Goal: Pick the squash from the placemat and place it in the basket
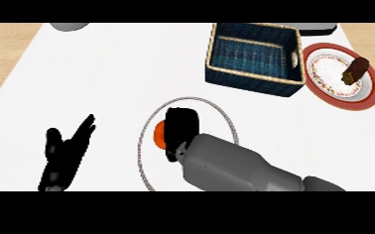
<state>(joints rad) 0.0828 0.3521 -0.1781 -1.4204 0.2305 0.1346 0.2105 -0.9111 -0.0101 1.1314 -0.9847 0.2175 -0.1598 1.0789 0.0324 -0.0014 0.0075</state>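
An orange squash (159, 134) lies on a round white placemat (219, 110) with a grey rim, at the counter's middle front. My right hand (180, 128) sits over the squash with its fingers curled down around it, hiding most of it. The dark blue woven basket (254, 83) with a tan rim stands at the back right, and nothing shows inside it. My left hand (64, 153) rests open at the lower left, fingers pointing up and away.
A red-rimmed plate (328, 87) with a brown piece of food (354, 70) stands just right of the basket. A grey object (68, 26) shows at the top left and a light grey one (318, 28) at the top right. Wooden floor borders the white counter.
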